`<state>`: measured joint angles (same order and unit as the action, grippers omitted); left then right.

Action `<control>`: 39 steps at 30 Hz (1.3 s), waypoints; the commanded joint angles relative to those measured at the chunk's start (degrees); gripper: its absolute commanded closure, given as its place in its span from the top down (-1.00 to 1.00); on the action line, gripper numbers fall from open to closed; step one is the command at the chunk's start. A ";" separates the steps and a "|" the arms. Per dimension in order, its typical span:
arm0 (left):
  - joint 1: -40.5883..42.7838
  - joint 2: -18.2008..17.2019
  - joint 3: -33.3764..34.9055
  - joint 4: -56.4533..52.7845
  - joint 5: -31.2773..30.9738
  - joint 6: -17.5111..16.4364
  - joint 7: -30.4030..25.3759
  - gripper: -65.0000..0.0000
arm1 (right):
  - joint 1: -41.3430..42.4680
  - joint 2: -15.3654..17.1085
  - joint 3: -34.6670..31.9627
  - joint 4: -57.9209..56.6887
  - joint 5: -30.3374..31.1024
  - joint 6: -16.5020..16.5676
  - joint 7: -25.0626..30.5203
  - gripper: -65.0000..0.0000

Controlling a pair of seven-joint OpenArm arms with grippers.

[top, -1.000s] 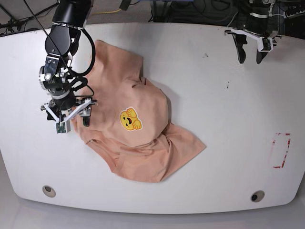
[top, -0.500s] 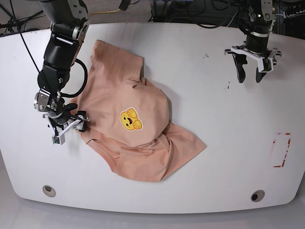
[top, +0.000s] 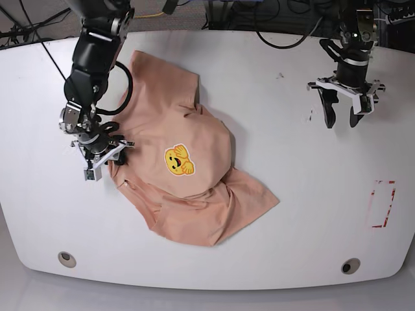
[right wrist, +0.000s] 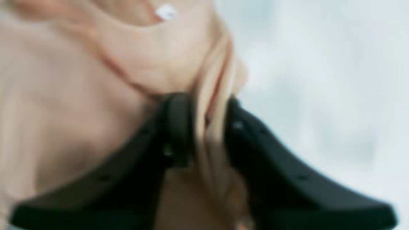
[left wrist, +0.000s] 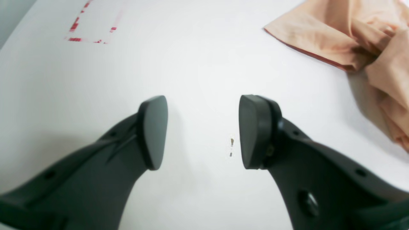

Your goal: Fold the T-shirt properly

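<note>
A: right tool (right wrist: 202, 127) status?

B: my right tool's narrowed onto a bunched fold of the T-shirt (top: 178, 162), cloth pinched between both fingers (right wrist: 177, 127), blurry in my wrist view but the fabric clearly runs through the gap. In the base view that tool (top: 104, 152) sits at the shirt's edge, rest of the shirt spreads away from it across the desk (top: 272, 259)

A: shirt layout?

B: crumpled, not flat. Yellow face emblem (top: 177, 161) faces up, just beyond my right tool toward the middle of the cloth. One loose flap sticks out on the far side from that tool, toward the desk's front edge

A: left tool?

B: my left tool (left wrist: 203, 131) is part open, nothing between the fingers, only bare desk under it. In the base view it (top: 343, 111) hangs over the desk well apart from the shirt. From its wrist view a corner of the T-shirt (left wrist: 345, 41) lies ahead and off to one side, not touching. Red dashed rectangle (left wrist: 92, 25) marked on the desk ahead on the other side, and a tiny dark speck (left wrist: 231, 142) on the desk beside one fingertip
</note>
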<state>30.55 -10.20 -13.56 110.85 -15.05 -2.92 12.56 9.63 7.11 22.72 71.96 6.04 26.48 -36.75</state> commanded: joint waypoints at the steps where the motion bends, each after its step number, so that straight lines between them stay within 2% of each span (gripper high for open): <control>1: -0.70 -0.49 -0.28 1.02 -0.12 0.06 0.67 -0.01 | -0.97 -0.83 0.00 6.50 0.42 0.38 -1.01 -0.88; 2: -1.23 -0.49 -0.28 1.02 -0.12 0.06 1.29 -0.01 | -2.90 -1.53 0.00 9.57 0.42 0.38 -2.06 -1.00; 13: -7.38 -0.31 0.07 0.93 -0.12 0.06 9.03 0.00 | -22.33 -7.60 -0.17 30.41 0.51 0.38 -3.82 -1.00; 21: -11.51 -0.40 1.47 0.76 -0.38 -0.03 15.27 0.00 | -32.18 -11.20 -0.17 37.35 0.51 0.47 -3.82 -1.00; 23: -12.13 -0.49 2.35 0.76 -0.47 -0.20 18.17 0.00 | -32.88 -11.20 -0.17 38.23 0.51 0.47 -3.82 -0.90; 25: -12.48 -0.31 2.71 0.76 -0.56 -2.05 20.10 0.00 | -32.97 -11.20 -0.17 38.76 0.51 0.47 -3.82 -0.77; 27: -13.45 -0.05 3.23 0.76 -0.56 -6.09 21.60 0.00 | -32.70 -11.20 -0.17 39.20 0.51 0.47 -3.82 -0.59; 30: -13.80 1.19 4.38 0.58 -0.47 -13.48 22.65 0.00 | -31.91 -10.85 -0.17 40.08 0.51 0.47 -3.82 -0.21; 33: -13.62 2.68 4.46 0.58 -0.12 -17.17 23.18 0.00 | -30.07 -10.76 0.09 40.61 0.51 0.47 -3.82 0.12; 36: -13.80 2.86 4.46 0.23 -0.12 -17.70 23.88 0.00 | -26.73 -9.00 0.27 40.43 0.51 0.47 -3.91 0.33; 39: -13.71 2.77 4.64 -0.39 -0.20 -17.79 23.79 0.00 | -23.03 -7.42 -0.08 39.38 0.59 0.47 -5.31 0.41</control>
<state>17.12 -7.03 -8.82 109.80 -14.83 -20.73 37.74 -15.11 -1.13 22.72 110.91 6.02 27.00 -42.52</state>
